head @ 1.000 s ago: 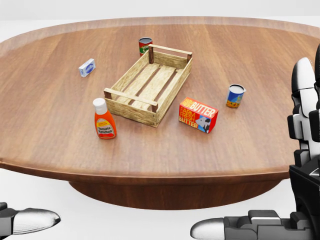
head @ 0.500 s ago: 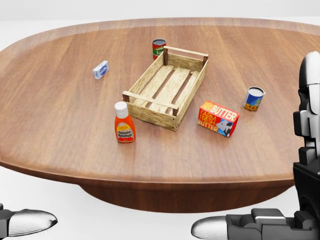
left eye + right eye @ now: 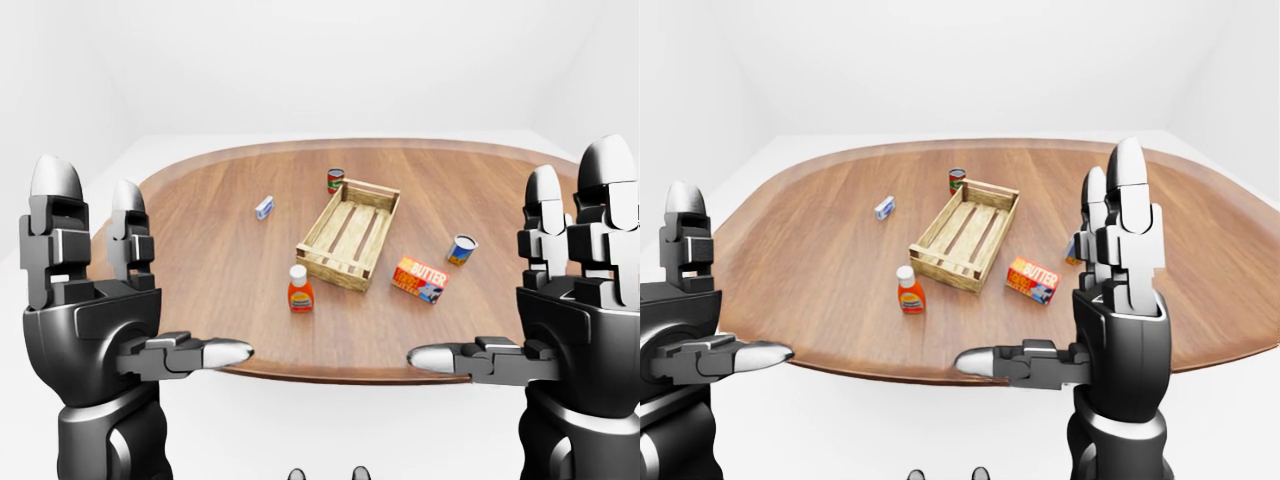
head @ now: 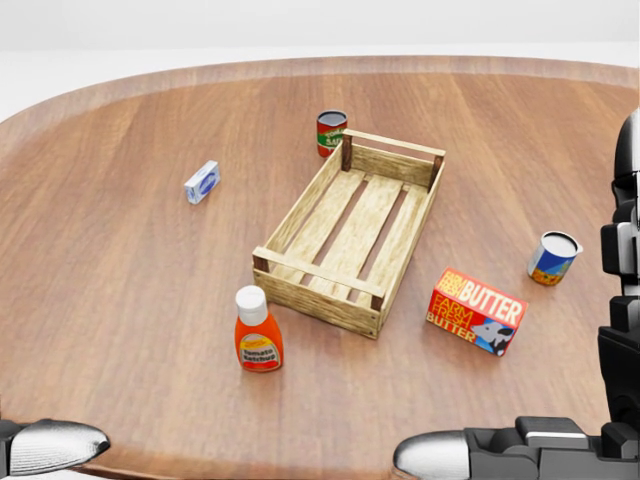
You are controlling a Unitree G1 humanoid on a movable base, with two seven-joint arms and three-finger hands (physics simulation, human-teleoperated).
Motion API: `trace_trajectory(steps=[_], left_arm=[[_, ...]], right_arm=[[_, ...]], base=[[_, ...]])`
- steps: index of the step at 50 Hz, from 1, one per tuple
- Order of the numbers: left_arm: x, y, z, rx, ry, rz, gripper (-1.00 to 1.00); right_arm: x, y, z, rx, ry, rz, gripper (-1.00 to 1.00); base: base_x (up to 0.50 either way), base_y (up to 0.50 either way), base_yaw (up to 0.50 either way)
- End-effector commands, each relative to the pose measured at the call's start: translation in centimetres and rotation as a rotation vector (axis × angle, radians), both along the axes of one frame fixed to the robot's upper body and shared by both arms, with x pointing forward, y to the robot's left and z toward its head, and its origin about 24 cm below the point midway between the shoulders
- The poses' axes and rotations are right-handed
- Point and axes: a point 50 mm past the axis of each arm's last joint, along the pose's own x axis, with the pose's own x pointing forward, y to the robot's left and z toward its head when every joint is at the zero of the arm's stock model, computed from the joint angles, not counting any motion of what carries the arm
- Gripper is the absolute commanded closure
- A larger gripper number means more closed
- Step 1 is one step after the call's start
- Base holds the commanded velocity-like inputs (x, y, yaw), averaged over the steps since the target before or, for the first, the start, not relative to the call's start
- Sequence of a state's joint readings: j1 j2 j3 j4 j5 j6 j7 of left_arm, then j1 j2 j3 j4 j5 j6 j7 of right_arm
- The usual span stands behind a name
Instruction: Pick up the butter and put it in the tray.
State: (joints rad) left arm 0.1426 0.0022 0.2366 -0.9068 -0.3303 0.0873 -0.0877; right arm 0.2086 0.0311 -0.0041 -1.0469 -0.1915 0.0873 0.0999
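The butter (image 4: 476, 311) is a red and orange box lying flat on the wooden table (image 4: 120, 300), just right of the tray's near corner. The tray (image 4: 320, 295) is a slatted wooden crate with nothing in it, set at a slant at the middle of the head view. My left hand (image 3: 140, 270) and my right hand (image 3: 520, 270) are both raised at the bottom of the left-eye view, fingers upright and thumbs pointing inward. Both are open, hold nothing, and stand short of the table's near edge, well apart from the butter.
A ketchup bottle (image 4: 258, 331) stands left of the tray's near end. A red can (image 4: 331, 132) stands at its far end. A blue and orange can (image 4: 553, 258) stands right of the butter. A small blue-white box (image 4: 202, 182) lies at the left.
The camera has moved closer to the table, so everything on it looks larger and lower in the head view. The things have not moved among themselves. Both hands keep their pose.
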Motion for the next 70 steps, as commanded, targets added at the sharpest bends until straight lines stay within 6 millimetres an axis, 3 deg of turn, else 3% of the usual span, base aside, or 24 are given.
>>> trace_trajectory(steps=[1, 21, 46, 54, 62, 70], left_arm=[[0.0, 0.0, 0.0, -0.001, -0.001, -0.004, -1.0], [-0.2, 0.2, 0.3, -0.01, -0.02, 0.003, -1.0], [-0.4, 0.2, 0.5, -0.01, -0.032, 0.003, -1.0], [-0.3, 0.5, 0.7, -0.018, -0.045, 0.005, -1.0], [-0.8, 0.3, 0.9, -0.016, -0.056, -0.002, -1.0], [-0.7, 0.4, 0.9, -0.021, -0.057, -0.002, -1.0]], right_arm=[[-0.1, -0.4, 0.0, 0.037, -0.002, -0.003, -1.0], [0.0, 0.1, -0.1, -0.011, 0.006, -0.005, -1.0], [-0.1, -0.6, -0.1, 0.01, 0.005, -0.039, -1.0], [-0.3, -1.1, -0.6, 0.049, 0.035, -0.049, -1.0], [-0.9, -3.0, -1.7, -0.105, 0.148, -0.184, -1.0], [-1.5, -5.7, -2.8, -0.362, 0.404, -0.376, -1.0]], base=[[0.5, -0.22, 0.0], [0.5, -0.09, 0.0], [0.5, -0.02, 0.0], [0.0, 0.0, 0.0], [0.0, 0.0, 0.0], [0.0, 0.0, 0.0]])
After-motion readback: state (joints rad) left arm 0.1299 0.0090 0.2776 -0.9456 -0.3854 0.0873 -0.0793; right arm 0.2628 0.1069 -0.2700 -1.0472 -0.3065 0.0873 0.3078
